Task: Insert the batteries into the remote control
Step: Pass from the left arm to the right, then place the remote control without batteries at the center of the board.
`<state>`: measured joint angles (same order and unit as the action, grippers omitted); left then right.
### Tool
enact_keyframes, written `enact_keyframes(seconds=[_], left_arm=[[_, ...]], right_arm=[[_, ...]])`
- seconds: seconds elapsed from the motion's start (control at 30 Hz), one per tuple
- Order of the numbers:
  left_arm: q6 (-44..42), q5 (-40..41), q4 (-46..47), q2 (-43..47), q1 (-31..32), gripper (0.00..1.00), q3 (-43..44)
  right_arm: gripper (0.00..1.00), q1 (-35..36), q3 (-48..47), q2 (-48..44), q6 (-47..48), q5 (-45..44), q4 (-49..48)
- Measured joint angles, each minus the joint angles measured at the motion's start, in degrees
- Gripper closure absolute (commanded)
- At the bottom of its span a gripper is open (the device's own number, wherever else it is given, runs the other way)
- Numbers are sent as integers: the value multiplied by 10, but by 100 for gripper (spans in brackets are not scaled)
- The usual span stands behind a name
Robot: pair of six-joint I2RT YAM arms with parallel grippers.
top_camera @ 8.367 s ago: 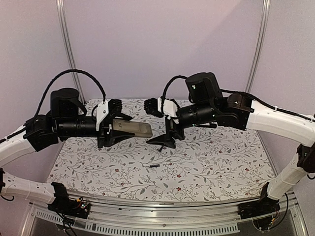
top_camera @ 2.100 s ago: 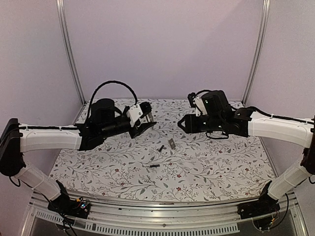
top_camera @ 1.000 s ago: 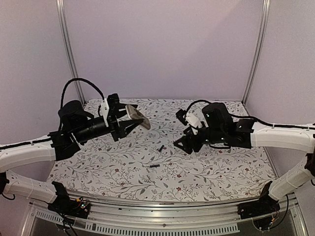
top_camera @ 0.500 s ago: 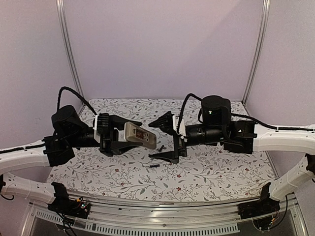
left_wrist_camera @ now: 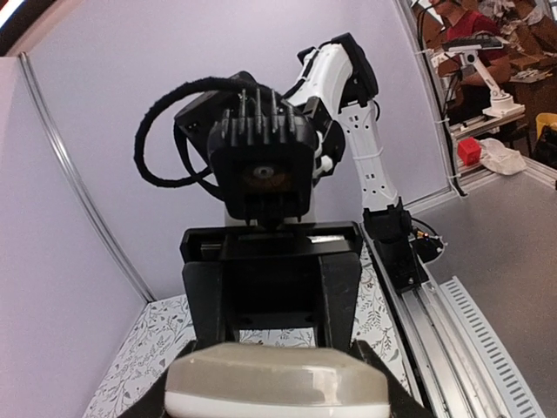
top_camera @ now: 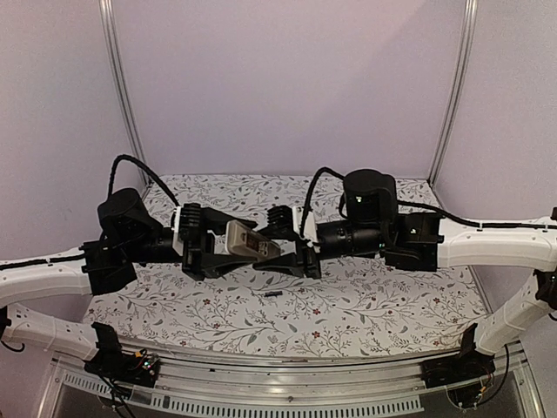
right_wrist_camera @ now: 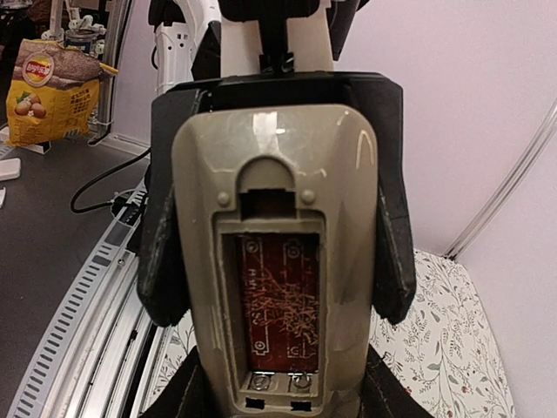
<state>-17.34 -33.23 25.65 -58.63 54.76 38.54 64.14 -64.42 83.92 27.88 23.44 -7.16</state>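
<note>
Both arms reach level toward mid-frame; the left gripper [top_camera: 228,251] clamps the remote control [top_camera: 252,246], and the right gripper [top_camera: 285,248] grips its tip.

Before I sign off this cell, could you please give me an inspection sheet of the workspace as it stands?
Surface: floral-patterned table, no damage seen.
Job's things: remote control held in the air, back facing up, battery bay open and empty; one battery lying on the table; second not seen.
Clutter: nothing seen.
Grippers: left gripper clamps the remote control's sides; right gripper at its free end, closed on it.
Cables: a black cable arches over each wrist, clear of the remote control.
Surroundings: lilac walls, metal posts, crisp bag outside.
</note>
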Motion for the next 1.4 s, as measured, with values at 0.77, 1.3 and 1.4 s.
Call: enact_keyframes(seconds=[0.77, 1.3, 1.4], left_arm=[[36, 420, -76, 33, -33, 0, -11], [40, 421, -80, 13, -81, 0, -17], [41, 414, -80, 13, -87, 0, -17]], right_arm=[[83, -110, 16, 151, -6, -150, 388], [31, -89, -29, 235, 45, -155, 446], [7, -89, -38, 240, 56, -158, 461]])
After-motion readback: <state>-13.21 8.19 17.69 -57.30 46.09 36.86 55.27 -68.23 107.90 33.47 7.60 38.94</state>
